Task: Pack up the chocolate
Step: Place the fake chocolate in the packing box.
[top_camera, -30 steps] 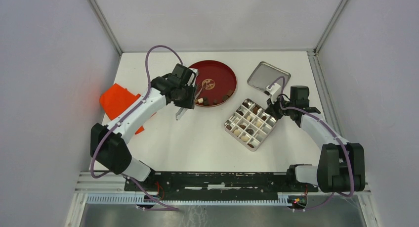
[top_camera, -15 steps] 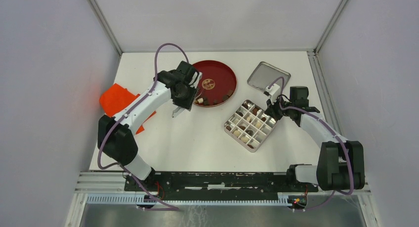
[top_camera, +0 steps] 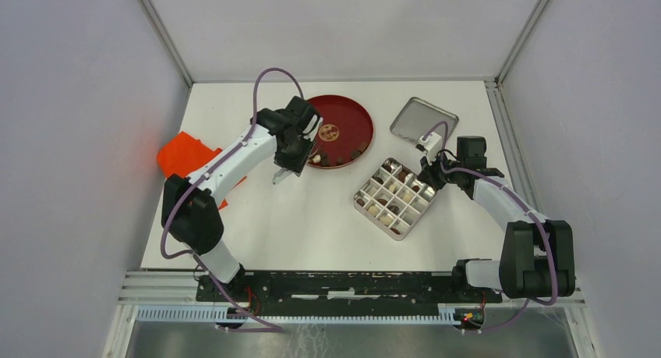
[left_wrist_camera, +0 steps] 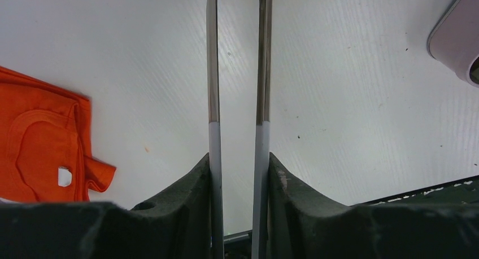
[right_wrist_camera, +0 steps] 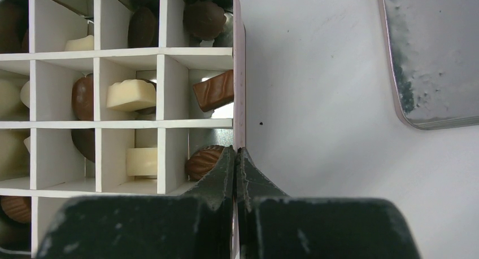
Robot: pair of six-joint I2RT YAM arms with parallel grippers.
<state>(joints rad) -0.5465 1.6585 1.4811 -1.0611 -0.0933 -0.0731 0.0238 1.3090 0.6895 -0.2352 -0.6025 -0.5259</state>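
Several small brown pieces of chocolate point(top_camera: 334, 160) lie along the near rim of the red plate point(top_camera: 348, 122). More chocolate point(right_wrist_camera: 131, 94), dark, milk-brown and cream, fills cells of the divided box point(top_camera: 366, 198). My left gripper point(top_camera: 295, 154) hovers at the plate's near-left edge, partly open, holding metal tweezers point(top_camera: 281, 174). In the left wrist view the tweezers' two arms point(left_wrist_camera: 212, 73) run up between the left gripper's point(left_wrist_camera: 238, 157) fingers, and their tips are out of frame. My right gripper point(top_camera: 431, 173) is shut on the box's right wall point(right_wrist_camera: 239, 73), right gripper point(right_wrist_camera: 235, 152) beside a ridged brown piece.
The box's metal lid point(top_camera: 421, 120) lies upside down at the far right, lid point(right_wrist_camera: 429, 56) near my right gripper. An orange cloth point(top_camera: 183, 159) lies at the table's left edge, cloth point(left_wrist_camera: 39, 140) left of the tweezers. Grey walls stand on three sides.
My left arm's elbow has swung toward the middle and the far side, while its gripper shifted slightly right beside the plate. The right arm and the box have not moved.
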